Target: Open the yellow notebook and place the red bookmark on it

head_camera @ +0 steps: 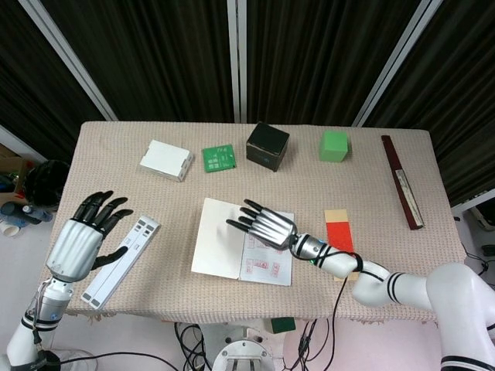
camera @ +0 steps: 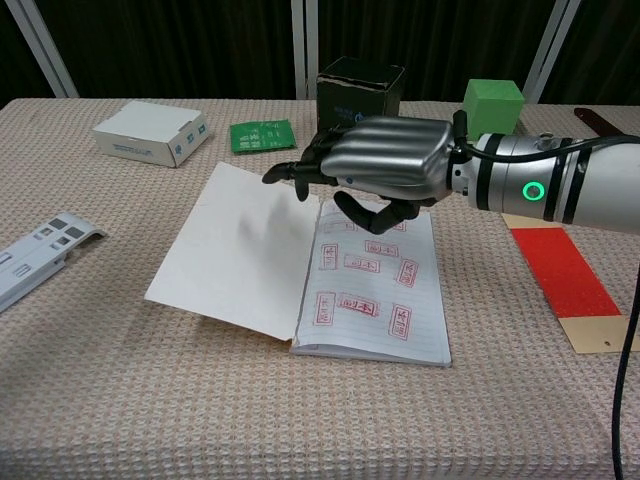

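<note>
**Notebook lies open; bookmark waits to one side**

The yellow notebook [head_camera: 242, 251] lies open near the middle of the beige woven tabletop [head_camera: 363, 185]. Its cover shows only a blank white inner face, tilted up off the cloth along the left, while the right-hand ruled page carries rows of red stamped marks. The yellow outside is turned down and hidden from both cameras.

My right hand [camera: 385, 165] hovers above the top of the stamped page, palm down, fingers [camera: 300, 170] spread and reaching over the spine, holding nothing. It hides the top edge of the page in the chest view.

The flat red bookmark [head_camera: 339, 234], with a tan end, lies on the cloth just right of the notebook; my right forearm covers its lower part in the head view.

My left hand [head_camera: 81, 239] hangs at the tabletop's left edge, fingers splayed and empty, beside a long white printed strip [head_camera: 122, 261]. The chest view misses that hand entirely.
</note>
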You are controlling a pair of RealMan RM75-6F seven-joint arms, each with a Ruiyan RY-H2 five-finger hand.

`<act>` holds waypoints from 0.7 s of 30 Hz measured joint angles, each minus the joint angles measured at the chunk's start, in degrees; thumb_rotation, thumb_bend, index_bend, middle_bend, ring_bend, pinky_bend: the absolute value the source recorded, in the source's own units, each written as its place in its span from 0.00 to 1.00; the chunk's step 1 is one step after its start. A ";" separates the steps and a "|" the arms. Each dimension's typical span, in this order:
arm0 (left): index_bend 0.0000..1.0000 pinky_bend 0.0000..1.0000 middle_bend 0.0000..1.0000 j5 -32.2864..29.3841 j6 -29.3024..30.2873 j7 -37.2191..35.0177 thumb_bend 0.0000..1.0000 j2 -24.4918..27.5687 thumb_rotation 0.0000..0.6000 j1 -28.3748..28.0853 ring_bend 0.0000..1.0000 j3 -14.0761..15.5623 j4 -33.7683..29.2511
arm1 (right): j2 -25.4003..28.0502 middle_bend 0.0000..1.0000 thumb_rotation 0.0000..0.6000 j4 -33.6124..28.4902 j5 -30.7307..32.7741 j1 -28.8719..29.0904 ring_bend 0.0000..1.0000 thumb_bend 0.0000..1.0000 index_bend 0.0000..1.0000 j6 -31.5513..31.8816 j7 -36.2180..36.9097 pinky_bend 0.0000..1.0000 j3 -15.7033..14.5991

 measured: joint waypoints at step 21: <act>0.28 0.16 0.20 -0.04 -0.10 -0.23 0.01 -0.27 1.00 0.03 0.11 0.10 0.27 | -4.41 0.25 1.00 2.53 -2.01 -1.80 0.14 0.89 0.00 -0.35 -0.40 0.10 -0.87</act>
